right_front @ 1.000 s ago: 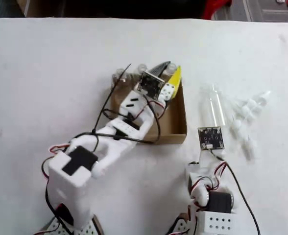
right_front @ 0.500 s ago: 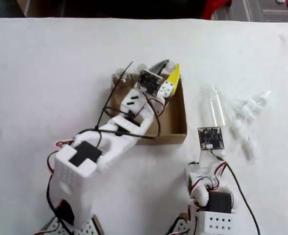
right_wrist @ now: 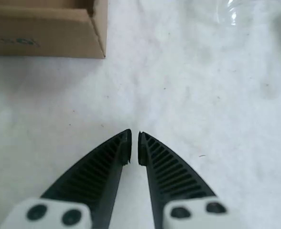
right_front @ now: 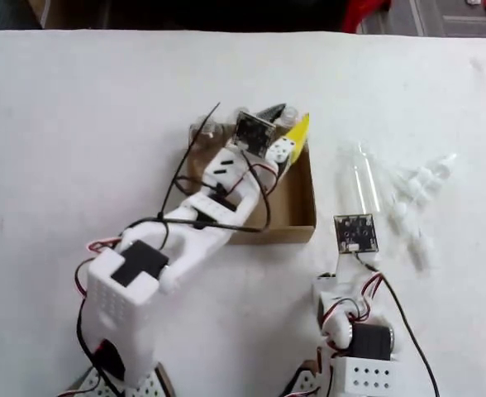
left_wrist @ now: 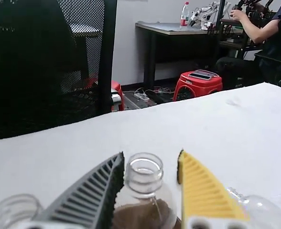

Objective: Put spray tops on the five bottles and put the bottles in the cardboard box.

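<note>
My left gripper (left_wrist: 150,155), one finger dark grey and one yellow, is open around a clear, open-necked bottle (left_wrist: 144,174) with no spray top. It stands inside the far edge of the cardboard box (right_front: 297,207), where my left gripper (right_front: 283,117) reaches. Two more clear bottles (left_wrist: 14,212) (left_wrist: 257,210) stand to the left of it. My right gripper (right_wrist: 134,143) is shut on nothing, low over the white table near the box's corner (right_wrist: 45,28). Another clear bottle (right_front: 363,178) lies on the table right of the box, beside several white spray tops (right_front: 416,194).
The left arm's body and cables (right_front: 202,215) lie across the box's left half. The white table (right_front: 78,124) stretches wide to the left and far side. Beyond its far edge are a chair, a red stool and a desk.
The left arm has shifted a little, its gripper edging toward the far side of the box with the bottle between its fingers. The right arm has kept still.
</note>
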You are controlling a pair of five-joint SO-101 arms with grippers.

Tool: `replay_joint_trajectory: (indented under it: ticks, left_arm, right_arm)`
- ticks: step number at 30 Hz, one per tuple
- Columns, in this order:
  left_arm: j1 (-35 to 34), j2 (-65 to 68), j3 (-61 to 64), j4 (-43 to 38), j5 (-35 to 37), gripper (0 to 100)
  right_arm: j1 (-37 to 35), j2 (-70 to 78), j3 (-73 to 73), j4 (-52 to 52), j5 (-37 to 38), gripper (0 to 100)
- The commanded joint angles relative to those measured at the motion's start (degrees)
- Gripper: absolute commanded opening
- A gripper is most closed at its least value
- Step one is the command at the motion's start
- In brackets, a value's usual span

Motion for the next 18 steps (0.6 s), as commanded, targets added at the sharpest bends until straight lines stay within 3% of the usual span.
replay_joint_trajectory:
  ticks: [1, 18]
  left_arm:
    - [-0.57, -5.32, -2.2, 4.84, 3.25, 19]
    - [-0.04, -6.64, -7.38, 5.45, 3.25, 19]
  right_arm:
    - [0.48, -0.31, 0.53, 0.31, -0.26, 1.6]
    - [0.48, -0.31, 0.53, 0.31, -0.26, 1.6]
